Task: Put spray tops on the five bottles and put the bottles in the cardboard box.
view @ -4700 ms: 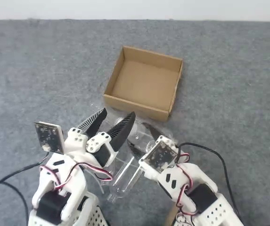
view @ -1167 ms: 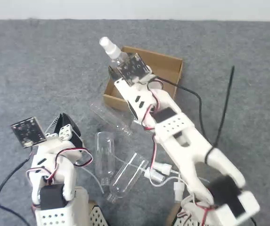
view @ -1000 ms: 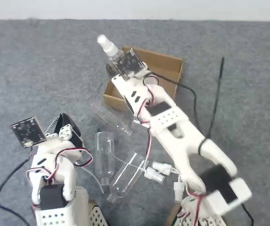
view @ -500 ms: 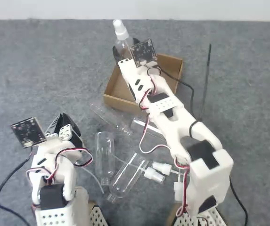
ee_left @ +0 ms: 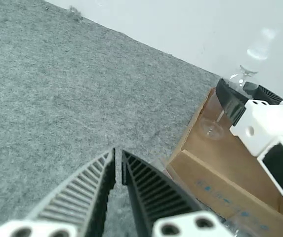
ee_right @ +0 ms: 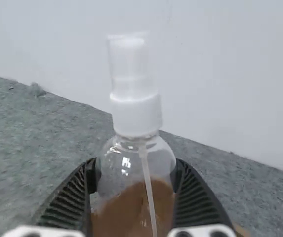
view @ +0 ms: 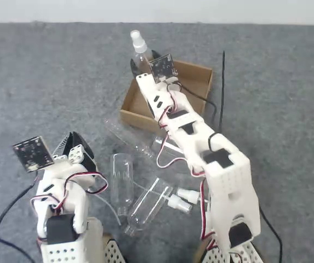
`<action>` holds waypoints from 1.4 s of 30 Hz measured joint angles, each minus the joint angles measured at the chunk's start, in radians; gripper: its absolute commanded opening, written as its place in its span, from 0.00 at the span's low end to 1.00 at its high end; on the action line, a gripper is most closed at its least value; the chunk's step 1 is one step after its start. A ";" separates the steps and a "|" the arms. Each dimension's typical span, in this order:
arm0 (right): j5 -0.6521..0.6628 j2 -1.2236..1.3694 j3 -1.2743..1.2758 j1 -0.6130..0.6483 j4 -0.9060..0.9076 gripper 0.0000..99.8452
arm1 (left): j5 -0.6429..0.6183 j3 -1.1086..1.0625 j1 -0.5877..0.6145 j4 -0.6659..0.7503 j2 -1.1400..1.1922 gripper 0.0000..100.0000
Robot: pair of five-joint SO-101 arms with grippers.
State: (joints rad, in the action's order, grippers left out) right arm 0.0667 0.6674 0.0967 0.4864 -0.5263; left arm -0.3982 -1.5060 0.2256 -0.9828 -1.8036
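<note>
Held bottle: clear round plastic bottle [view: 141, 53] with a white spray top [view: 137, 38] fitted, upright, over the far-left corner of the box.
Right gripper [view: 144, 60]: pinching that bottle at its shoulder, one black ribbed finger [ee_right: 84, 185] on either side; arm stretched out over the box from the tabletop's near edge.
Box: shallow open brown cardboard box [view: 205, 101], toward the middle of the tabletop's far edge, floor bare apart from the bottle hanging above it.
Loose bottles: one clear uncapped bottle [view: 128, 137] lying just beside the box's near wall; a second uncapped bottle [view: 121, 178] and a third uncapped bottle [view: 146, 205] lying on their sides nearer the near edge, between the two arm bases.
Loose spray tops: two white spray heads [view: 183, 200] side by side, just beside the third bottle, by the right arm's base.
Left gripper [ee_left: 117, 155]: pressed almost together, only a thin slit left, holding nothing, raised near the near-left corner.
Surface: grey felt tabletop [view: 47, 82].
</note>
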 measured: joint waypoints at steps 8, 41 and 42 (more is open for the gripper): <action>0.000 0.158 -0.092 -0.029 -0.141 0.01 | 0.000 -0.005 0.000 0.000 0.000 0.02; -0.005 0.249 -0.137 -0.026 -0.227 0.16 | 0.003 -0.005 0.000 0.000 0.000 0.01; -0.005 0.249 -0.137 -0.026 -0.227 0.16 | 0.014 -0.005 0.000 0.000 0.000 0.01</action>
State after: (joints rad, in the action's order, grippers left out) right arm 0.0621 0.9160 -0.0399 0.4603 -0.7534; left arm -0.3844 -1.5106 0.2256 -0.9828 -1.8036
